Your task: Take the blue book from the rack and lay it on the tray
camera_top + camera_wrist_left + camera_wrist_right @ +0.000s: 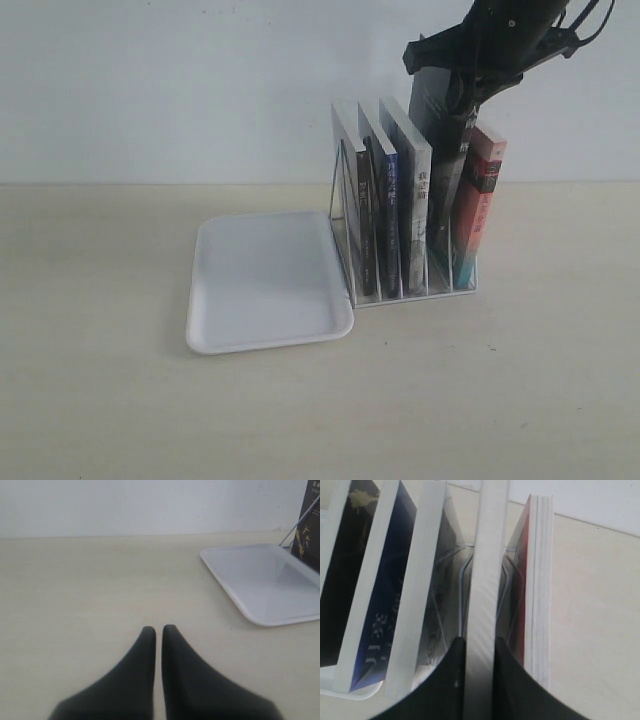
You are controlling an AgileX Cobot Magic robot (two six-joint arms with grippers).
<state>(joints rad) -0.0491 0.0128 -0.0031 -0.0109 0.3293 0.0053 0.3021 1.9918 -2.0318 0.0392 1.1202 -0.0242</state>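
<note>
Right arm [520,25] reaches down over rack [340,190] | right gripper [480,642] clamps dark book [487,555] top edge | left gripper [159,629] closed above table [75,605]

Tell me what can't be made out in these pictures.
- Gripped book: the right wrist view shows only its page edge, no cover.
- Right tool: the dark arm and book mask its tips in the exterior view.
- Rack: almost wholly cut off by the left wrist view's edge.
- Spine lettering: too small, exterior view.

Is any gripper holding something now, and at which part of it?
The right gripper clamps the dark-covered book at its top page edge, one finger on each cover. The left gripper holds nothing.
</note>
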